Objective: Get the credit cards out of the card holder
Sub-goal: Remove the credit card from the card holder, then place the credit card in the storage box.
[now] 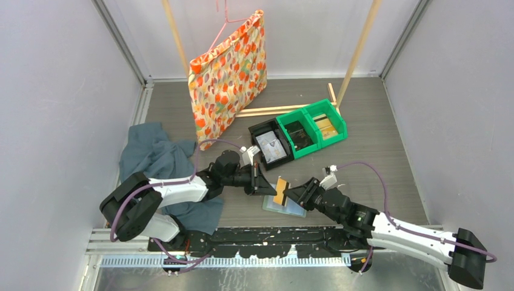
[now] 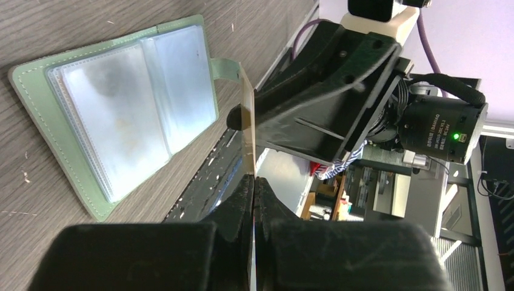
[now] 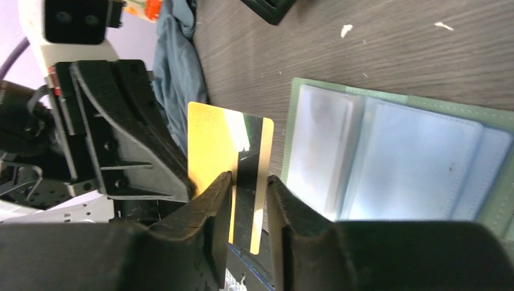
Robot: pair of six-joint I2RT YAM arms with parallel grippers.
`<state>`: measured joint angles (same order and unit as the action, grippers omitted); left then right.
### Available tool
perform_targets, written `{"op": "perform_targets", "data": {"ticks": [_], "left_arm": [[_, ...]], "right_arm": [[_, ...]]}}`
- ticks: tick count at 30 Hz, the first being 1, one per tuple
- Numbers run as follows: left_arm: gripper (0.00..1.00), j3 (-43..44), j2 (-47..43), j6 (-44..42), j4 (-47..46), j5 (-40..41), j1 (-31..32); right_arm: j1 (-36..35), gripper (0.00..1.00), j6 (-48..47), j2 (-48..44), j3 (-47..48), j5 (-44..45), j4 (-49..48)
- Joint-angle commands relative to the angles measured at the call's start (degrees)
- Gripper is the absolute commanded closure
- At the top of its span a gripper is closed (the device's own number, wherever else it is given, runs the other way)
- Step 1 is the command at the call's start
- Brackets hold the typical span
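Pale lavender walls box in a grey wood-grain table (image 1: 376, 157), with a flowered bag (image 1: 227, 73) hanging at upper centre, green bins (image 1: 315, 124) and a black bin (image 1: 271, 147) just right of centre, and a dark teal cloth (image 1: 154, 157) bunched at the left. Low in the middle of the overhead view the card holder (image 2: 115, 115) lies flat and open on the table with its clear sleeves facing up. The sleeves that can be seen look empty, though glare hides some. Just above it a gold card (image 3: 227, 145) stands on edge in the air, off the table, between the two arms. The left jaws are pressed together on one edge of this card, which seems to be why it sits upright and steady: held so, its free side is offered to the other arm. The right jaws stand apart, one on either side of the card's lower part, with a gap showing between them, so I judge they are not pinching it. This looks like a handover or regrip of a card that presumably belongs to the holder. No name, number or logo can be read on the card, only a bright reflection. Small white print on a motor housing (image 2: 445, 130) at the right of the left wrist view is too fine to read.
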<state>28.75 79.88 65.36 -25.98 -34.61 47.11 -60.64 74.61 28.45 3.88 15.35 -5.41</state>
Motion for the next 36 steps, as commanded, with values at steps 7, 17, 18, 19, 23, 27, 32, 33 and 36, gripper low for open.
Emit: {"op": "perform_targets", "data": {"ticks": [7, 17, 18, 19, 23, 27, 32, 33, 36], "left_arm": [[1.00, 1.7, -1.0, -1.4, 0.0, 0.1, -0.1], [0.99, 3.0, -0.1, -2.6, 2.2, 0.3, -0.1], [0.97, 3.0, 0.2, -2.6, 2.2, 0.2, -0.1], [0.96, 3.0, 0.3, -2.6, 2.2, 0.2, -0.1], [0.89, 3.2, 0.2, -2.6, 2.3, 0.3, -0.1], [0.86, 3.6, -0.4, -3.2, 3.5, 0.6, -0.1], [0.84, 3.7, -0.7, -3.9, 4.6, 0.8, -0.1], [0.84, 3.6, -0.8, -3.9, 4.6, 0.9, -0.1], [0.82, 3.5, -0.8, -4.1, 4.4, 1.0, -0.1]], "right_arm": [[-0.5, 0.99, -0.6, 0.2, 0.9, -1.2, -5.7], [-0.5, 0.99, -1.4, -3.3, 2.2, 0.6, 0.4], [-0.5, 0.99, -1.4, -3.3, 2.5, 1.0, 1.1], [-0.5, 0.99, -1.6, -3.3, 2.7, 1.3, 1.8], [-0.5, 0.99, -2.6, -3.1, 4.1, 2.5, 4.8], [-0.5, 0.99, -5.6, -3.2, 7.3, 3.9, 10.3], [-0.5, 0.99, -9.2, -5.2, 11.6, 7.1, 16.3], [-0.5, 0.99, -9.5, -5.6, 12.1, 7.8, 17.8], [-0.5, 0.99, -10.5, -6.6, 13.7, 10.0, 21.0]]}}
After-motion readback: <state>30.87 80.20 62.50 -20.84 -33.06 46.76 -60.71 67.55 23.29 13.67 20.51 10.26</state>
